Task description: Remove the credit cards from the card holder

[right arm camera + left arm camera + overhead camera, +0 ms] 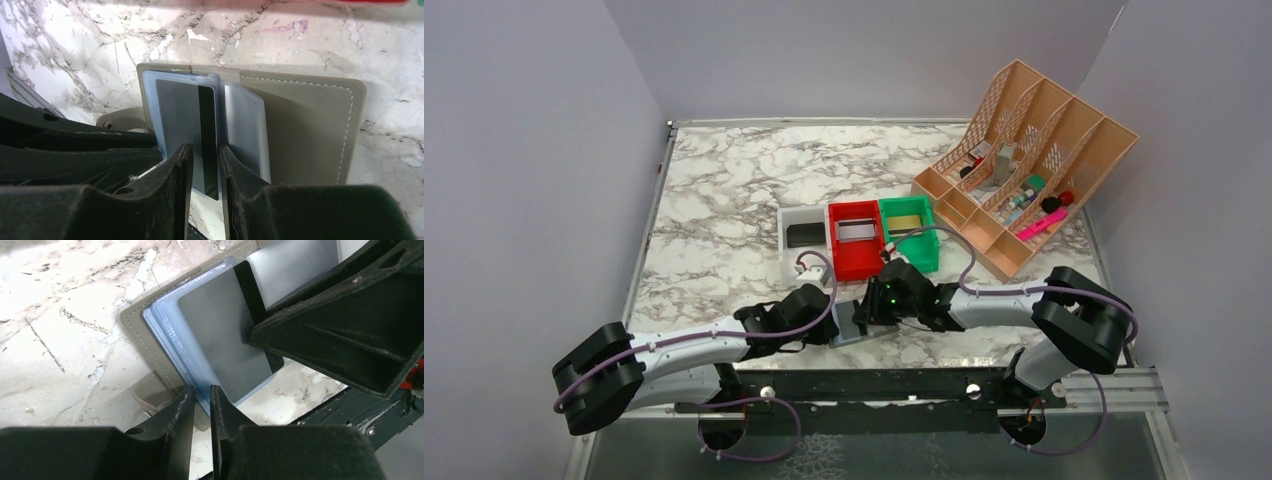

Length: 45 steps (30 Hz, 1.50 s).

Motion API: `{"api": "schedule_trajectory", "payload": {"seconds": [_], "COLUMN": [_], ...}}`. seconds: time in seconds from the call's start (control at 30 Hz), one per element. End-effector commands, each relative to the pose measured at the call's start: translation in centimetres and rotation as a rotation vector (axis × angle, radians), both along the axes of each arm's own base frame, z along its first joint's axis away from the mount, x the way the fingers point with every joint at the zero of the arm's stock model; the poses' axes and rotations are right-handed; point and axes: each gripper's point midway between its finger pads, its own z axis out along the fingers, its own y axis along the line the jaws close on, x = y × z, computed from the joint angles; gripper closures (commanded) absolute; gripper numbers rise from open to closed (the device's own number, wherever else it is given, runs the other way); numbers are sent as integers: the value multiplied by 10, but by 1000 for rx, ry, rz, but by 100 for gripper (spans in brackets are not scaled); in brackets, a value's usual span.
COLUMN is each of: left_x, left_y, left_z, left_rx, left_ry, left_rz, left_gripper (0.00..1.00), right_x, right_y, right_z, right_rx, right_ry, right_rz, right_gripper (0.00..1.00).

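The card holder [856, 324] lies open on the marble near the front edge, between both grippers. Its grey cover [310, 135] holds pale blue sleeves. A grey credit card with a black stripe [181, 117] lies inside the left sleeve. It also shows in the left wrist view [220, 340]. My right gripper [205, 155] has its jaws almost together, tips down on the card's striped end. My left gripper [202, 395] has its jaws almost together at the blue sleeve's corner on the card holder [137, 322].
A white bin [790, 222] with a black card, a red bin [855, 262] and a green bin [921, 252] stand in a row just behind the card holder. An orange file rack [1064, 130] with small items is at the back right. The black front rail [864, 385] is close.
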Motion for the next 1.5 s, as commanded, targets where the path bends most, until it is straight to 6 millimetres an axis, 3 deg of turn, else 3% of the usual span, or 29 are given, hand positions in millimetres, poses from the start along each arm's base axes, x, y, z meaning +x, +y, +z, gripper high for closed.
{"api": "schedule_trajectory", "payload": {"seconds": [0.0,0.3,0.53,0.63,0.77,0.87,0.97,1.13,1.33,1.47], "left_x": [-1,0,1,3,9,13,13,6,6,1], "left_y": [6,6,2,-2,-11,-20,-28,-39,-12,-1], "left_z": [-9,-7,-1,9,32,50,54,32,-9,-20], "left_rx": [36,35,19,0,-46,-88,-109,-97,21,46], "left_ry": [-9,-16,-24,-37,-73,-103,-117,-64,-18,6], "left_rz": [-8,-10,-20,-19,-23,-38,-73,-129,-41,-11], "left_gripper": [80,81,81,76,62,58,55,55,62,67], "right_x": [0,1,-4,-4,-2,-2,-1,0,0,-6], "right_y": [3,-3,0,-2,-4,-5,-6,-8,-10,-2], "right_z": [-4,3,15,12,8,5,3,1,5,12], "right_rx": [46,86,225,228,214,207,200,193,202,238], "right_ry": [32,22,38,52,61,66,70,77,73,79], "right_rz": [-22,-40,4,-6,-14,-18,-25,-33,-31,38], "right_gripper": [71,80,98,98,98,98,98,98,97,89]}}
